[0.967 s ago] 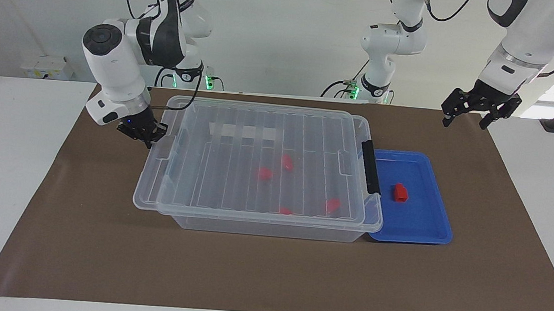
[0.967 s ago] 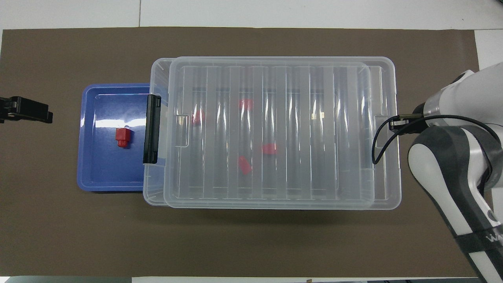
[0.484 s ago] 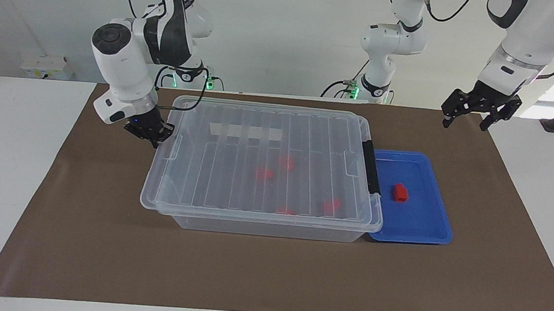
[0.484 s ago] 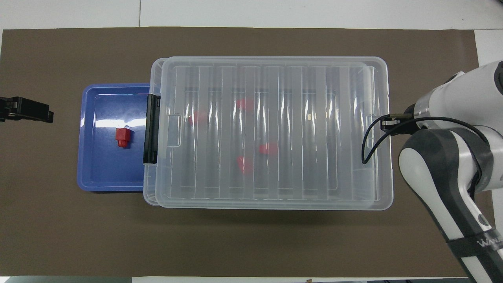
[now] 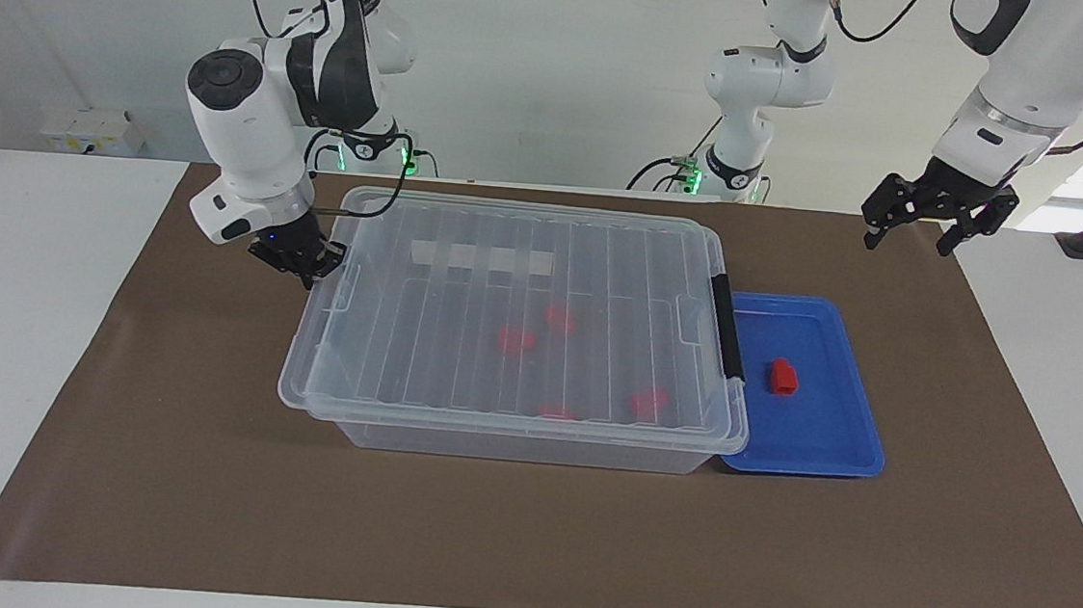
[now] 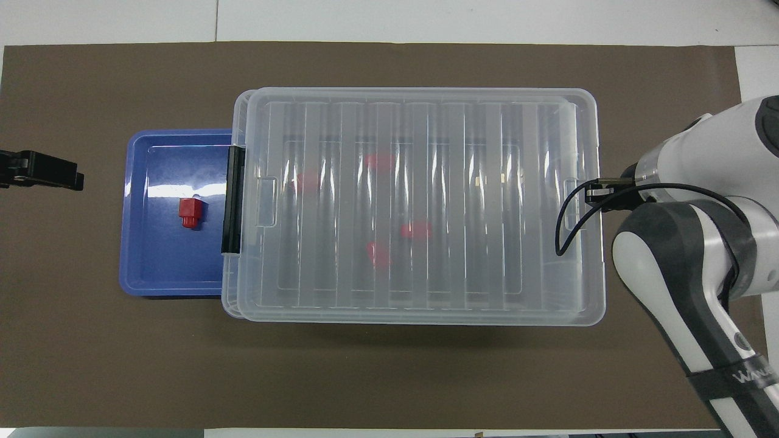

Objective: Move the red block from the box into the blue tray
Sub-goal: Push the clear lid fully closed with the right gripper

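At the box point(image 5: 512, 427) end, right gripper point(image 5: 298, 261) angles downward.

One box point(image 5: 513, 418), one blue tray point(image 5: 829, 452), one red block point(image 5: 783, 377) — four red pieces point(image 5: 516, 340) inside the box.

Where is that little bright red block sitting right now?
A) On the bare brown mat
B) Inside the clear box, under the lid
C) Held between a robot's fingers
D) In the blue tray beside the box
D: the red block lies on the floor of the blue tray, beside the box at the left arm's end of the table, with no gripper near it.
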You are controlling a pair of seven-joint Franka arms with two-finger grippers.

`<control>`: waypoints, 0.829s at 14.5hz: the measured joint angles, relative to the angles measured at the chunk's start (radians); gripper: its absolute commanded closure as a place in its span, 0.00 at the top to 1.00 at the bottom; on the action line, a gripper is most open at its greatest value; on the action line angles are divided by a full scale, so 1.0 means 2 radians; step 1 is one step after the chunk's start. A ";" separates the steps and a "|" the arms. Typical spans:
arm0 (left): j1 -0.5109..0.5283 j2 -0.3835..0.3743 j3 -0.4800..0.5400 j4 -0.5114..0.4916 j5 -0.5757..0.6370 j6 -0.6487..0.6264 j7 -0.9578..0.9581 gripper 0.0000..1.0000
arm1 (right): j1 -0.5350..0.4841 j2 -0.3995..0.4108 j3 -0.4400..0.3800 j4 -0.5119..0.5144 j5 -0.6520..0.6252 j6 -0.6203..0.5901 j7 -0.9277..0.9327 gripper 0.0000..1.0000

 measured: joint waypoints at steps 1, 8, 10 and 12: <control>0.000 0.000 0.000 0.000 0.000 0.000 0.000 1.00 | 0.000 0.000 0.000 0.000 0.000 0.000 0.000 0.00; 0.001 0.000 0.001 0.000 0.000 0.000 0.000 1.00 | 0.000 0.000 0.002 0.000 0.000 0.000 0.000 0.00; 0.001 0.000 0.001 0.000 0.000 0.000 0.000 1.00 | 0.000 0.000 0.004 0.000 0.000 0.000 0.000 0.00; 0.001 0.000 0.001 0.000 0.000 0.000 0.000 1.00 | 0.000 0.000 0.006 0.000 0.000 0.001 0.000 0.00</control>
